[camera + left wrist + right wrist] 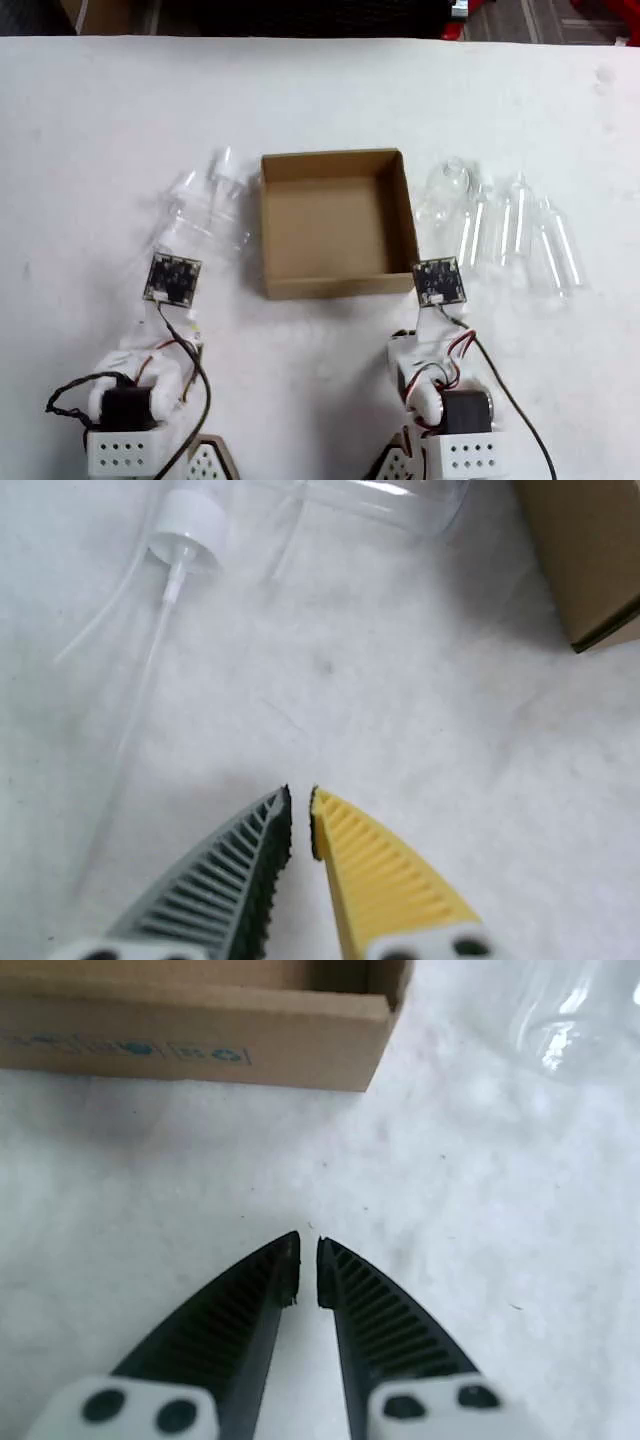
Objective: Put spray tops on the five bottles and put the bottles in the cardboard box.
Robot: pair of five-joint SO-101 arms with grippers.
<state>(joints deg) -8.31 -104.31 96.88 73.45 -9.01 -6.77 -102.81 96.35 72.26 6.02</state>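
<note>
Two hands sit low at the near edge of the desk (320, 90), and neither has anything in it. The left hand (300, 800) has its grey and yellow fingers drawn almost together, with only a thin slit between the tips, above bare cloth. The right hand (308, 1245) is likewise nearly closed, its black fingers gripping nothing, a little short of the front wall of the cardboard box (335, 287). Whether either tip touches the desk cannot be told.

The task appears to be at its start, since the box is empty. The first step is probably to fetch a spray top (185, 525), which lies ahead of the left hand with its thin dip tube (140, 690) trailing back toward that hand. To do this well, the left hand would need to open wide first. It should then close on the white collar rather than the tube, which looks likely to bend or slip.

A clear bottle (380, 500) lies just beyond the top. Farther off, on the other side of the box, more bottles (515, 230) lie side by side. The right hand would do best to take one by its body and hold the neck steady for threading. The clear plastic will probably be light and slick, so a firm but gentle grip suits it.
</note>
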